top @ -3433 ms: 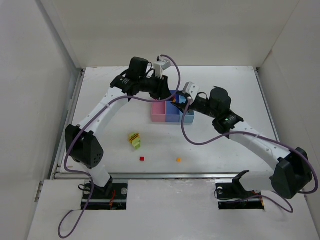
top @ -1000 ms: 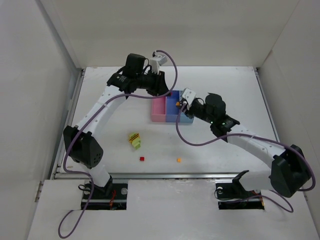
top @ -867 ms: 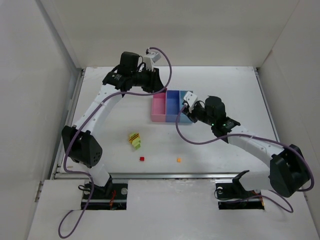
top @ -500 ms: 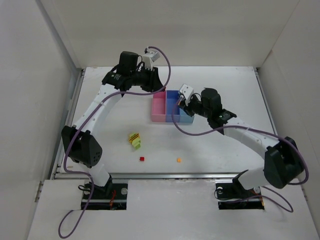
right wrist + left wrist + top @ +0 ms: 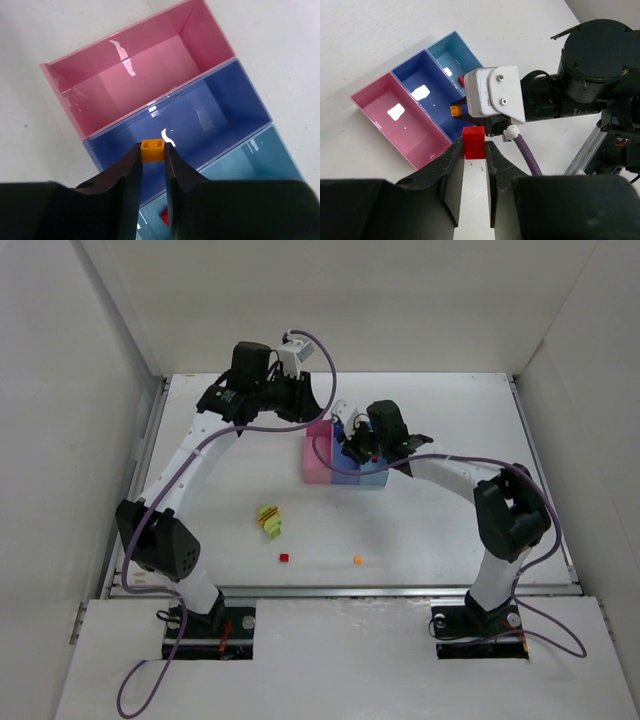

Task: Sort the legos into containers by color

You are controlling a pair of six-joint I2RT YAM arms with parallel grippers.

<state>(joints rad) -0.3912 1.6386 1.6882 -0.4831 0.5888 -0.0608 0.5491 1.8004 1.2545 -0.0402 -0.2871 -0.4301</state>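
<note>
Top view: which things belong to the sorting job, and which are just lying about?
Job: pink bin, blue-violet bin, light blue bin; held red brick in left hand; held orange brick in right hand; binned red brick; loose red brick; loose orange brick; yellow-green clump.
Not job: purple cable.

Light falls bright and even from above. The white table [image 5: 420,520] and walls [image 5: 330,300] wash pale, and shadows are faint and soft. White glare patches sit on the glossy floors of the pink bin [image 5: 405,130] and blue-violet bin [image 5: 437,112]. In both wrist views my own fingers [image 5: 120,190] loom dark and blurred along the bottom edge — the bins beyond are sharp.
</note>
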